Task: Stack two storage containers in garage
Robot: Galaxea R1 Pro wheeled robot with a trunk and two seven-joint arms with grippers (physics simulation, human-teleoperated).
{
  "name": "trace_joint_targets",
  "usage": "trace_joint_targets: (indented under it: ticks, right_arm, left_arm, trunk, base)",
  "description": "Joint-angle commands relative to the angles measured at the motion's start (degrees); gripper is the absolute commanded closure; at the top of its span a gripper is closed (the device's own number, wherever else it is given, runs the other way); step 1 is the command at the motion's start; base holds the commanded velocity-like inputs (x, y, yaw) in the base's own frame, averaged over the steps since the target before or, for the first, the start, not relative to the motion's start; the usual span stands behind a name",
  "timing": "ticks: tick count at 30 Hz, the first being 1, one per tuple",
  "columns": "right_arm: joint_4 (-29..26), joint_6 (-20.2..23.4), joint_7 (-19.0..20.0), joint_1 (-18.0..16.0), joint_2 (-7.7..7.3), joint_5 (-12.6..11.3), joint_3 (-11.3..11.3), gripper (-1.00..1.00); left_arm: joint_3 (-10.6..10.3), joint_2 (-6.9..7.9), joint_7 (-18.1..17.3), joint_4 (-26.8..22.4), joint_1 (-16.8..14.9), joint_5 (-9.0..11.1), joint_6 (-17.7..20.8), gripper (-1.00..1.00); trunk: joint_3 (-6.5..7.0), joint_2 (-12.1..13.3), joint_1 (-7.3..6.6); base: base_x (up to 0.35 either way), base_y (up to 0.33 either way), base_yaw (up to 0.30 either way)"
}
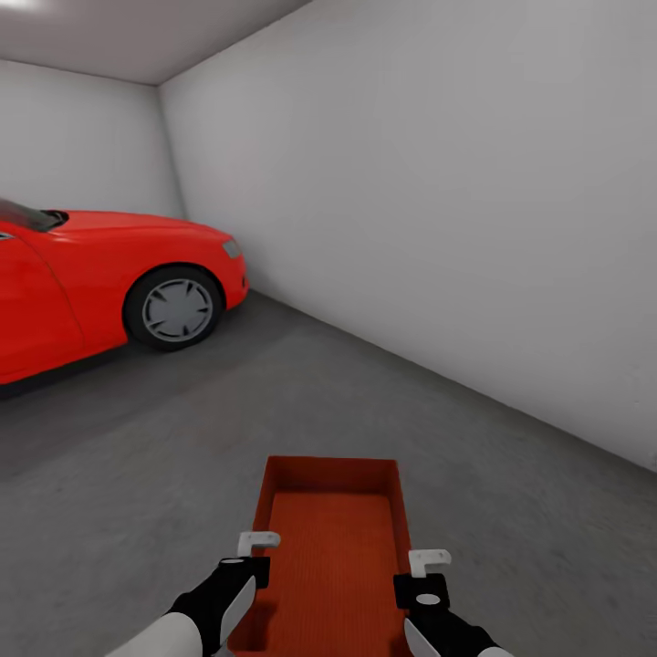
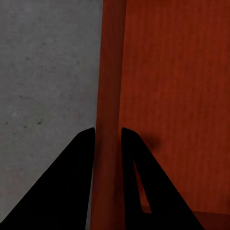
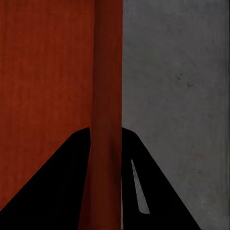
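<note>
Orange-red storage container [image 1: 333, 547]: being carried low in front, above grey concrete floor [image 1: 137, 493] of garage. Left gripper [image 1: 258, 557]: pinching left side wall, one finger [image 2: 72, 187] either side. Right gripper [image 1: 420, 575]: pinching right side wall likewise, fingers [image 3: 62, 182] straddling it. Red car [image 1: 100, 274]: standing ahead left, by white wall [image 1: 438, 210].

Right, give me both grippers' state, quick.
Left gripper: shut on the bin's left wall.
Right gripper: shut on the bin's right wall.
</note>
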Motion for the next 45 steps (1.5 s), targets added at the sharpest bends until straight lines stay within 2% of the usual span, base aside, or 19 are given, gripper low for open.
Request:
trace_joint_targets:
  ticks: [1,45]
  right_arm:
    - [0.21,-0.05,-0.54,-0.06,-0.26,-0.97,-0.11,1.0]
    - [0.21,-0.05,-0.54,-0.06,-0.26,-0.97,-0.1,1.0]
  left_arm:
    - [-0.52,0.28,1.04,-0.31,-0.01,-1.35,0.55,1.0]
    - [-0.44,0.28,1.04,-0.24,-0.01,-1.35,0.64,1.0]
  trunk:
    - [-0.05,-0.02,0.03]
    - [-0.05,-0.02,0.03]
  base:
    - [0.322,0.0,-0.291]
    - [0.322,0.0,-0.291]
